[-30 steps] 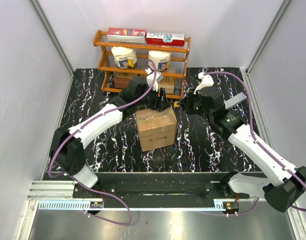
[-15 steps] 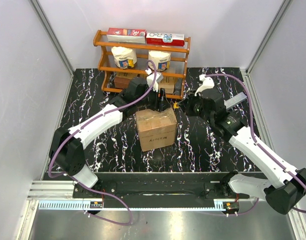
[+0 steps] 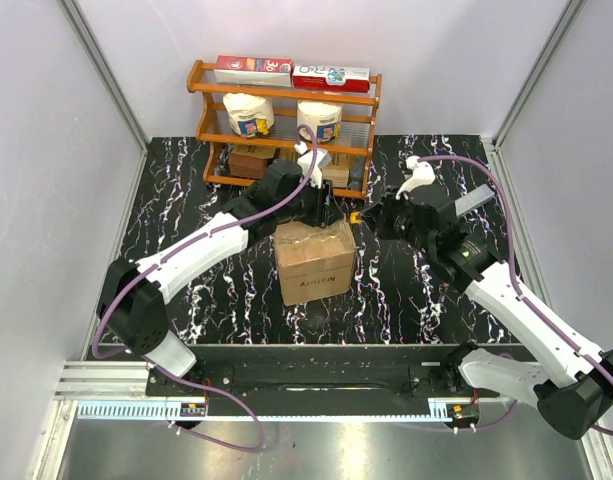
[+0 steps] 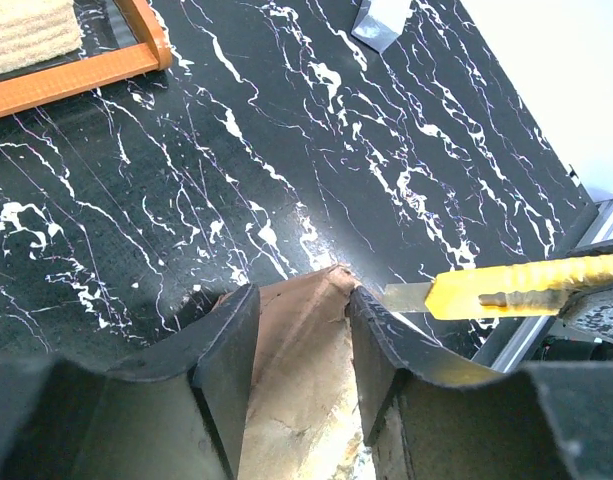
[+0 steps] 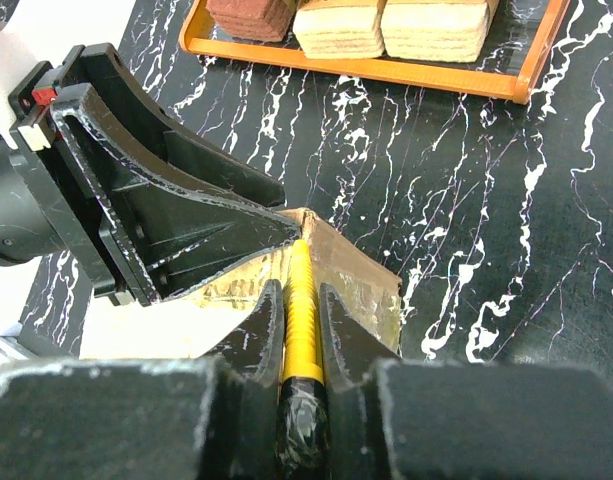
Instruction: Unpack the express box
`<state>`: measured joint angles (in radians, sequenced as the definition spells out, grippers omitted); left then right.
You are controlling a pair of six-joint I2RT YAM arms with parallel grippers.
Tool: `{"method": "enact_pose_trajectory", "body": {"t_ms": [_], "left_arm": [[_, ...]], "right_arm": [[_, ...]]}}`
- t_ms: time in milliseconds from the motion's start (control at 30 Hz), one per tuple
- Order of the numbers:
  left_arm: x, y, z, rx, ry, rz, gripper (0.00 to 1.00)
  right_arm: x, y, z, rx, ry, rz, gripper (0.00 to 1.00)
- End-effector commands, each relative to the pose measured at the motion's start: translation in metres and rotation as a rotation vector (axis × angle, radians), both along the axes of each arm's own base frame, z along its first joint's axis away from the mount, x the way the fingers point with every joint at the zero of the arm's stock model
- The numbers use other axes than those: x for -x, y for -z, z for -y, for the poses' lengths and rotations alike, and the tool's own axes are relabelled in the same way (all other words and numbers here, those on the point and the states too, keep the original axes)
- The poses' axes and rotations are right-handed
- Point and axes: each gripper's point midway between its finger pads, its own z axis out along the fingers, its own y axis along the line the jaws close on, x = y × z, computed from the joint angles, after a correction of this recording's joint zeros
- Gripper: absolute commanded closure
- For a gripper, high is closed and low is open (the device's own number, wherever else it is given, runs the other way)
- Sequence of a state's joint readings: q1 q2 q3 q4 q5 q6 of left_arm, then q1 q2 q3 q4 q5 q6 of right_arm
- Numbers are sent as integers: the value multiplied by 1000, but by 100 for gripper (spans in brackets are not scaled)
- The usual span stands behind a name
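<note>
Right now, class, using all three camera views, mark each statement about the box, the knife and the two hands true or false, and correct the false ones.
1. The large brown cardboard express box stands on the rack. False: it stands on the black marbled table, in front of the orange wooden rack.
2. The right hand grips a yellow utility knife. True.
3. The knife's blade is retracted. False: its metal blade sticks out, pointing at a corner of the box.
4. The left hand straddles a corner of the box. True.
</note>
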<state>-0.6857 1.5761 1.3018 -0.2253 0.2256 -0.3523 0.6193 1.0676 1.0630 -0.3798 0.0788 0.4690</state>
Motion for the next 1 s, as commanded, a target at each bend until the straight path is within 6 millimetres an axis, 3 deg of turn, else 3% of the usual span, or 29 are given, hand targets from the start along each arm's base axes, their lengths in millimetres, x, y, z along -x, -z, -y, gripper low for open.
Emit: {"method": "enact_pose_trajectory", "body": {"t_ms": [0, 400, 967], "left_arm": [[9, 87, -56, -297, -151, -169, 58], [15, 108, -67, -354, -219, -212, 63], [19, 122, -77, -393, -255, -224, 65]], "right_arm": [[54, 52, 3, 82, -131, -244, 100], [75, 51, 11, 61, -133, -297, 100], [106, 58, 23, 50, -167, -346, 100]]}}
